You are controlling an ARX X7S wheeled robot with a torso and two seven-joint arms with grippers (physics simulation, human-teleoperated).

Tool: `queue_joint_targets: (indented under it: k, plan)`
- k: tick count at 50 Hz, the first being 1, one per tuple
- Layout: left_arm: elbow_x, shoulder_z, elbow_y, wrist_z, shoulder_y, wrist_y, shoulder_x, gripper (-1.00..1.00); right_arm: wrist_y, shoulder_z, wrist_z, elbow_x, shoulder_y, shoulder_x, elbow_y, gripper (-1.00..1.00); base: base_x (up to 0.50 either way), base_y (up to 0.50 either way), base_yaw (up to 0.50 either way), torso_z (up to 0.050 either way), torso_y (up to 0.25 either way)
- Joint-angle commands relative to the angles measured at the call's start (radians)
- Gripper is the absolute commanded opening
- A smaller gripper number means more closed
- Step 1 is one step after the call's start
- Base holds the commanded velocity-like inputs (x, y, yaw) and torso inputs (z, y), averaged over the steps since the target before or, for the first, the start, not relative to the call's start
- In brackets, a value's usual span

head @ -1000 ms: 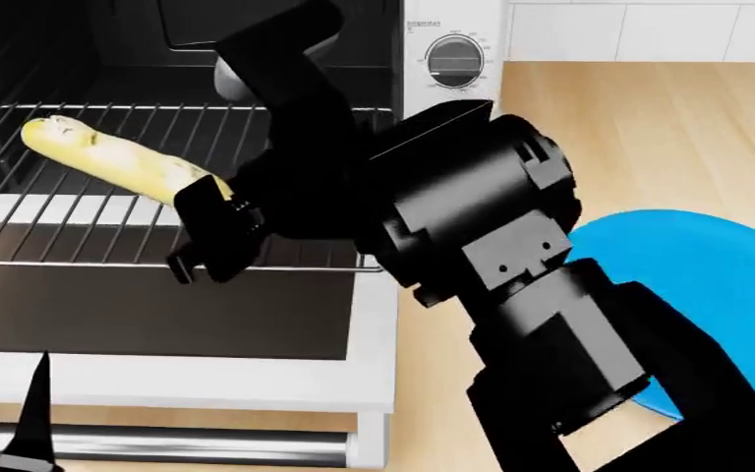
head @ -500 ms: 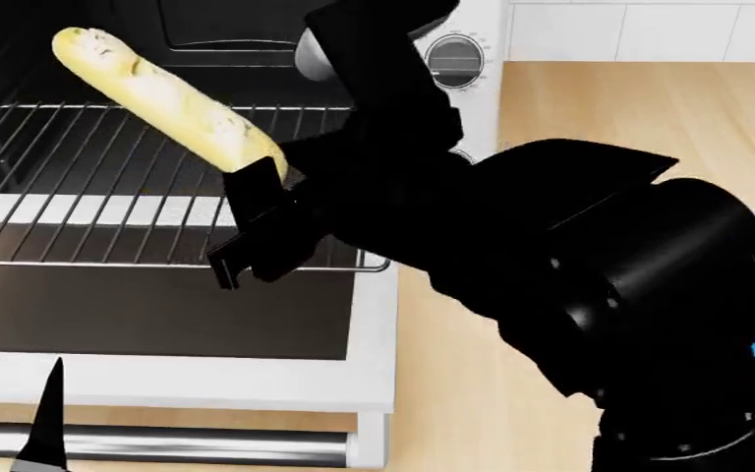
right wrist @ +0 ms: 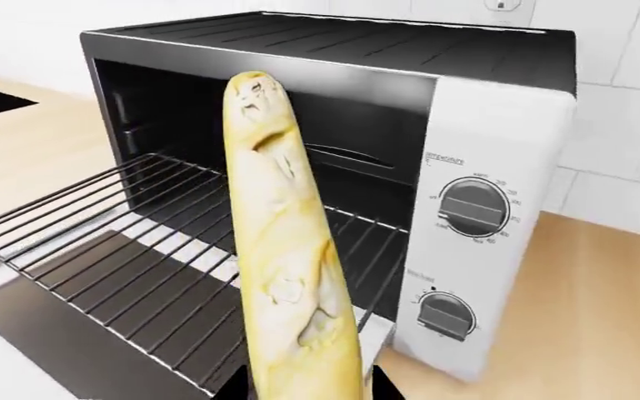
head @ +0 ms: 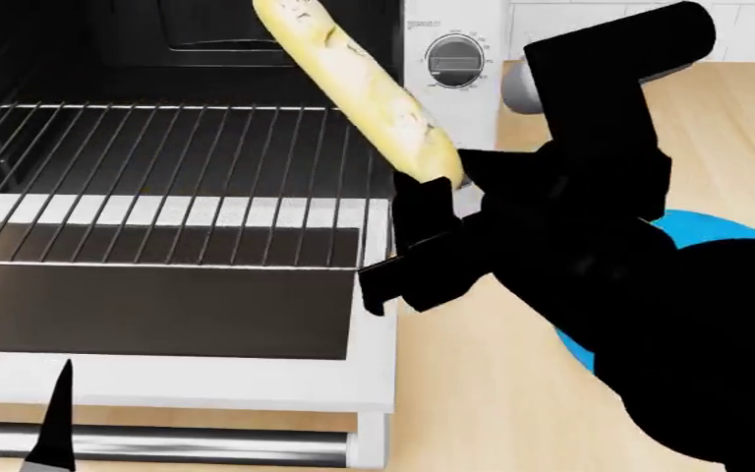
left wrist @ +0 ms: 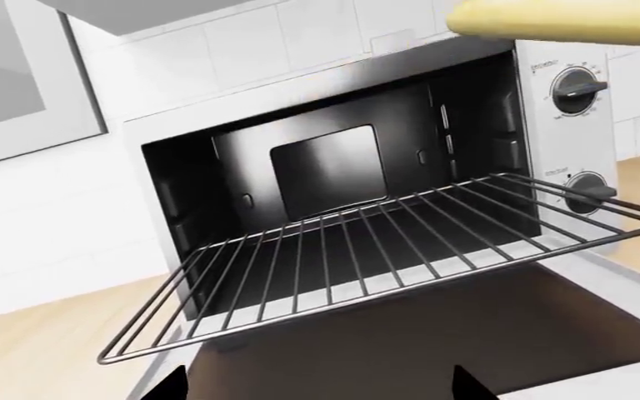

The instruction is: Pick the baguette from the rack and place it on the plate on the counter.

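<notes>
My right gripper (head: pixel 436 192) is shut on the lower end of the baguette (head: pixel 351 88), a pale-yellow loaf held up in the air, tilted steeply, in front of the toaster oven's right side. In the right wrist view the baguette (right wrist: pixel 287 250) rises from between the fingertips (right wrist: pixel 385 385). The wire rack (head: pixel 168 187) is pulled out of the oven and bare. The blue plate (head: pixel 712 228) lies on the beige counter (head: pixel 719 118), mostly hidden behind my right arm. My left gripper (left wrist: pixel 320 387) is open and empty, low in front of the rack (left wrist: pixel 353 258). The baguette's tip shows in the left wrist view (left wrist: pixel 565 21).
The white toaster oven (head: pixel 450 59) with two knobs stands on the counter, its glass door (head: pixel 154 315) folded down flat in front of the rack. One left finger (head: pixel 52 428) shows below the door. White tiled wall lies behind.
My right gripper has lifted the baguette off the rack and carried it up and to the right, towards the plate's side. The loaf now stands more upright. The left gripper has hardly moved.
</notes>
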Motion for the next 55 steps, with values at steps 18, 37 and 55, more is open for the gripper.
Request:
queue_joint_targets:
  k: [18,37,55]
  plan:
    - [-0.011,0.022,0.018,-0.013,-0.03,-0.029,-0.003,1.0,-0.131,0.202,0.194,0.024,-0.278,0.28,-0.007,-1.0,0.0,0.0,0.0,0.0,0.0]
    - [-0.018,0.052,0.028,-0.028,-0.07,-0.07,0.003,1.0,-0.279,-0.064,0.097,-0.228,-0.223,0.305,0.267,-1.0,0.0,0.0,0.0,0.0,0.0]
    - [-0.022,0.079,0.03,-0.04,-0.1,-0.101,0.008,1.0,-0.435,-0.277,-0.033,-0.395,-0.077,0.193,0.621,-1.0,0.0,0.0,0.0,0.0,0.0]
